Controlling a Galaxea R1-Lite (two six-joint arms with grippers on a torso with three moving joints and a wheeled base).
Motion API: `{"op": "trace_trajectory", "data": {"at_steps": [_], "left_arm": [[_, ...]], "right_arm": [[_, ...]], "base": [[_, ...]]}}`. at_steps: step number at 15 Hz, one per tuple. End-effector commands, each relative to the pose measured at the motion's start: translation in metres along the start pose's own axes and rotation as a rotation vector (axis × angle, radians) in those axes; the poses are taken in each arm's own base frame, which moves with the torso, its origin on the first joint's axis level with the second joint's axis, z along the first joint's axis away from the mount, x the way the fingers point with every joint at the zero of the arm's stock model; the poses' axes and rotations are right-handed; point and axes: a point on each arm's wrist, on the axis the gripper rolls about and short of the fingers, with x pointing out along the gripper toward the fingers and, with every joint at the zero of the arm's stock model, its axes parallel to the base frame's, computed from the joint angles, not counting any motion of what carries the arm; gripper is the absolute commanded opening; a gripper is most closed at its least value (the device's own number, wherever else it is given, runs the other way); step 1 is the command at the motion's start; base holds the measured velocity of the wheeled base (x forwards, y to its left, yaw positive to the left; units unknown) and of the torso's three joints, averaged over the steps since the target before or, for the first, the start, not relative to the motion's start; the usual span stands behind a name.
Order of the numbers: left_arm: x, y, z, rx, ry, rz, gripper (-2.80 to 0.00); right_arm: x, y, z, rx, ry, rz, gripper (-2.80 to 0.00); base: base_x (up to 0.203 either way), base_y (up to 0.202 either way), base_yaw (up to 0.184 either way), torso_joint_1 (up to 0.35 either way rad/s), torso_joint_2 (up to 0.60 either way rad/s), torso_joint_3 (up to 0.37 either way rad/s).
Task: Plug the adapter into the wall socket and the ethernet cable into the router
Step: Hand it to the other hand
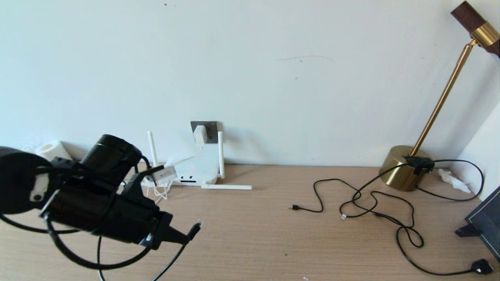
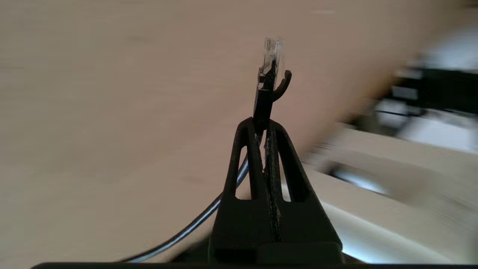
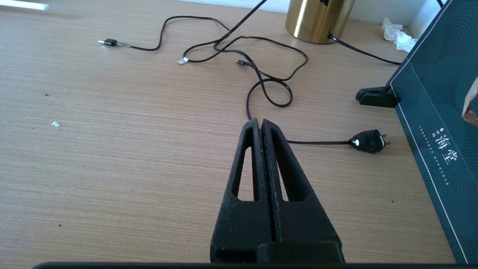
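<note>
The white adapter [image 1: 200,134] sits on the dark grey wall socket [image 1: 212,130], and its thin white cord runs down to the router [image 1: 199,168]. That flat white router lies against the wall with stick antennas, one flat on the desk. My left gripper [image 1: 186,237] [image 2: 263,126] hovers over the desk in front of the router, to its left, shut on the ethernet cable [image 2: 266,101] just behind its clear-tipped connector [image 1: 195,228] [image 2: 273,52]. The black cable hangs back under the arm. My right gripper [image 3: 260,125] is shut and empty above the desk's right half.
A brass lamp [image 1: 404,168] stands at the back right, with thin black cables [image 1: 375,203] looped across the desk and a black mains plug [image 1: 482,266] [image 3: 369,141] near the front. A dark box [image 1: 486,222] leans at the right edge. A paper roll [image 1: 50,150] sits at the far left.
</note>
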Motion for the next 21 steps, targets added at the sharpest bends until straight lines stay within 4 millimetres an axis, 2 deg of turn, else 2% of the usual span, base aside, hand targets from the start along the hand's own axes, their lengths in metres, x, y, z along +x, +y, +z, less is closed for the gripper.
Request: {"op": "trace_trajectory", "data": {"at_steps": [1, 3, 5, 7, 9, 10, 13, 15, 17, 19, 20, 21], "left_arm": [[-0.039, -0.026, -0.011, 0.030, -0.081, -0.238, -2.80], [-0.048, -0.040, 0.003, 0.092, -0.118, -0.294, -2.80], [-0.050, -0.062, 0.028, 0.189, -0.162, -0.251, -2.80], [-0.026, -0.085, 0.049, 0.315, -0.173, -0.036, -2.80], [-0.001, -0.099, 0.064, 0.533, -0.159, 0.252, -2.80], [0.009, -0.111, 0.067, 0.623, -0.151, 0.404, -2.80], [0.039, -0.160, 0.070, 0.839, -0.151, 0.709, -2.80], [0.048, -0.173, 0.068, 0.874, -0.159, 0.892, -2.80], [0.050, -0.188, 0.067, 0.908, -0.190, 0.921, -2.80], [0.045, -0.193, 0.066, 0.915, -0.209, 0.925, -2.80], [0.040, -0.199, 0.063, 0.922, -0.229, 0.908, -2.80], [0.034, -0.206, 0.060, 0.930, -0.254, 0.884, -2.80]], "right_arm": [[0.000, 0.000, 0.000, -0.001, 0.001, 0.001, -2.80], [0.000, 0.000, 0.000, -0.001, 0.001, 0.001, -2.80], [0.000, 0.000, 0.000, -0.005, 0.000, 0.004, -2.80], [0.000, 0.000, 0.000, -0.016, 0.002, 0.003, -2.80], [0.000, 0.000, 0.000, -0.004, 0.001, 0.001, -2.80], [0.000, 0.000, -0.001, -0.018, 0.004, 0.002, -2.80], [0.000, 0.000, 0.002, -0.041, -0.022, 0.014, -2.80], [-0.009, 0.001, 0.027, 0.006, -0.146, 0.111, -2.80], [-0.022, 0.001, 0.070, 0.103, -0.181, 0.219, -2.80], [-0.004, 0.001, 0.097, 0.217, -0.048, 0.339, -2.80], [0.007, 0.002, 0.107, 0.260, 0.009, 0.410, 0.00], [0.021, 0.003, 0.115, 0.299, 0.067, 0.469, 0.00]], "base": [[0.000, 0.000, 0.000, 0.000, 0.00, 0.000], [0.000, 0.000, 0.000, 0.000, 0.00, 0.000], [0.000, 0.000, 0.000, 0.000, 0.00, 0.000], [0.000, 0.000, 0.000, 0.000, 0.00, 0.000], [0.000, 0.000, 0.000, 0.000, 0.00, 0.000], [0.000, 0.000, 0.000, 0.000, 0.00, 0.000], [0.000, 0.000, 0.000, 0.000, 0.00, 0.000], [0.000, 0.000, 0.000, 0.000, 0.00, 0.000], [0.000, 0.000, 0.000, 0.000, 0.00, 0.000], [0.000, 0.000, 0.000, 0.000, 0.00, 0.000], [0.000, 0.000, 0.000, 0.000, 0.00, 0.000], [0.000, 0.000, 0.000, 0.000, 0.00, 0.000]]}}
